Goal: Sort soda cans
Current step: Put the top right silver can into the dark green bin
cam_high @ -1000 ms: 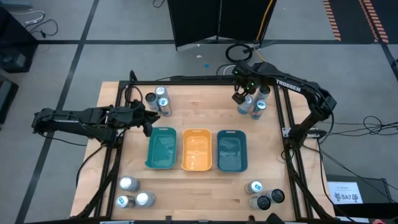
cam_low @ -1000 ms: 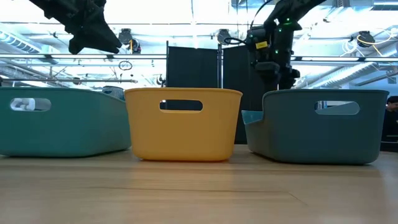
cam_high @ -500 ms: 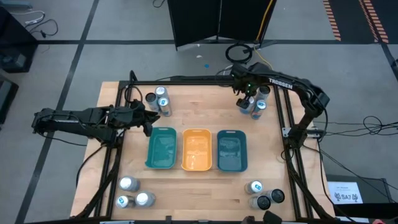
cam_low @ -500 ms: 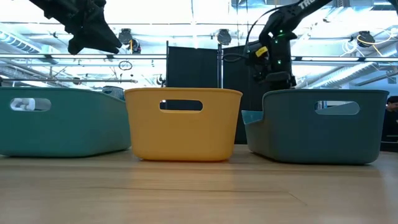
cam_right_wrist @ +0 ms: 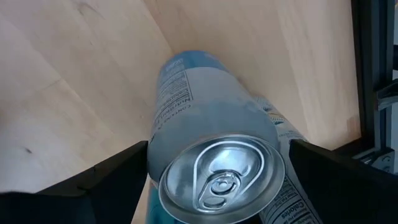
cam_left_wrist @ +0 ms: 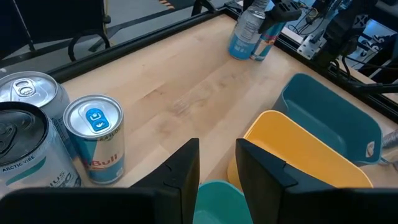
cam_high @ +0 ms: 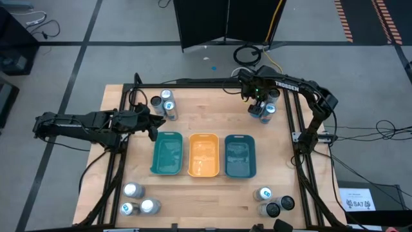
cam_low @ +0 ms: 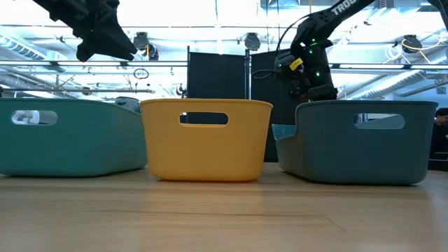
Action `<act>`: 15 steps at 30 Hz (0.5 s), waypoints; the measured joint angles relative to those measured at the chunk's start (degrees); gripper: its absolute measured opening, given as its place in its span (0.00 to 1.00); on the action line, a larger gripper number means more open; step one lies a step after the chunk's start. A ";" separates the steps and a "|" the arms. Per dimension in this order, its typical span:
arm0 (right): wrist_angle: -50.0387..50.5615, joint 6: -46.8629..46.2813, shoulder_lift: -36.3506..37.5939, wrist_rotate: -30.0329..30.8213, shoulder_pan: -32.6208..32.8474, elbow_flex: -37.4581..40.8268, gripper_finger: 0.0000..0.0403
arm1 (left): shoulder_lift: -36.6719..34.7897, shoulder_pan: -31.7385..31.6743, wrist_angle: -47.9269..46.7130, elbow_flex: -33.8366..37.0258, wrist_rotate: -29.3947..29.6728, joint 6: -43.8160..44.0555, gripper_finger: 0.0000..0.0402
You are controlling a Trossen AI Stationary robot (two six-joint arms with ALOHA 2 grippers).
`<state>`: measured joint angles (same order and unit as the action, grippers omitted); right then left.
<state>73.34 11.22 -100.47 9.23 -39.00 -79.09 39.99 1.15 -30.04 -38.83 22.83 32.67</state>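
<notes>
Soda cans stand upright on their bases in four clusters: far left (cam_high: 164,103), far right (cam_high: 265,109), near left (cam_high: 138,203) and near right (cam_high: 273,203). My right gripper (cam_high: 256,98) is open, pointing down over the far-right cluster. Its fingers (cam_right_wrist: 112,183) stand on either side of a pale blue, silver-topped can (cam_right_wrist: 211,124). My left gripper (cam_high: 151,125) hangs above the table next to the far-left cans (cam_left_wrist: 93,143). It is empty, with a narrow gap between its fingers (cam_left_wrist: 217,171). My right gripper's fingers come from above on either side of the pale blue can's upper wall (cam_right_wrist: 155,143), just below its silver top. I cannot tell whether they touch it. The can stands upright on the table.
Three trays stand in a row mid-table: teal (cam_high: 168,153), orange (cam_high: 203,154) and blue (cam_high: 240,156). A second can (cam_right_wrist: 292,149) stands right behind the one between my right fingers. The black frame rail (cam_high: 290,109) runs close by on the right.
My right gripper has moved a little toward the table's right edge and gone down over the far-right cans.
</notes>
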 joint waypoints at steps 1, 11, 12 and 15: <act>-0.02 0.00 0.00 -0.02 -0.02 0.00 0.92 | 0.00 0.00 0.00 0.00 0.00 0.00 0.29; -0.18 -1.67 0.07 -0.20 0.02 -0.07 0.68 | 0.00 0.00 0.00 0.00 0.02 0.00 0.29; -0.18 -1.72 0.07 -0.23 0.05 -0.07 0.68 | 0.02 0.00 0.00 0.00 0.02 0.00 0.29; -0.06 -2.46 0.07 -0.26 0.09 -0.07 0.68 | 0.00 0.00 0.01 0.00 0.02 0.00 0.29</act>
<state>73.28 8.76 -100.40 8.97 -38.92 -79.15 39.99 1.15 -30.04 -38.83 22.85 32.67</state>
